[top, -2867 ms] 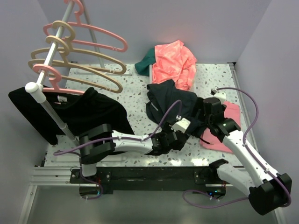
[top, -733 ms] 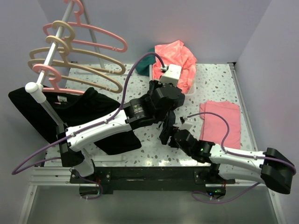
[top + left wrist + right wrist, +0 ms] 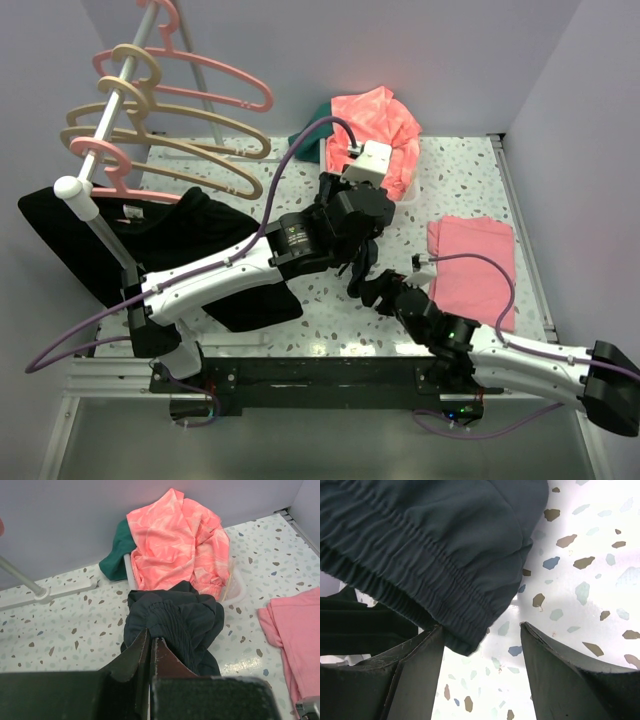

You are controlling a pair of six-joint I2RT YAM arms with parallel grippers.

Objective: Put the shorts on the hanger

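The dark navy shorts (image 3: 176, 622) hang bunched above the speckled table, and my left gripper (image 3: 151, 640) is shut on their elastic waistband. From above, the left gripper (image 3: 352, 185) is over the table's middle with the shorts (image 3: 356, 279) dangling under it. My right gripper (image 3: 480, 630) is open just below them. A corner of the shorts' waistband (image 3: 427, 565) hangs against its left finger (image 3: 415, 665), and nothing is clamped. The right gripper (image 3: 373, 291) sits right under the left one. Beige hangers (image 3: 175, 140) hang on the rail at the back left.
Pink hangers (image 3: 190, 70) share the rail (image 3: 100, 120) with the beige ones. A black T-shirt (image 3: 150, 240) lies at the left. A white basket (image 3: 235, 587) at the back holds a salmon garment (image 3: 375, 130) and a green one (image 3: 310, 125). A folded pink cloth (image 3: 475, 265) lies at the right.
The shorts, lying on the table earlier, now hang from my left gripper over the middle. The right arm has swung in under them, and its jaws have narrowed a little.
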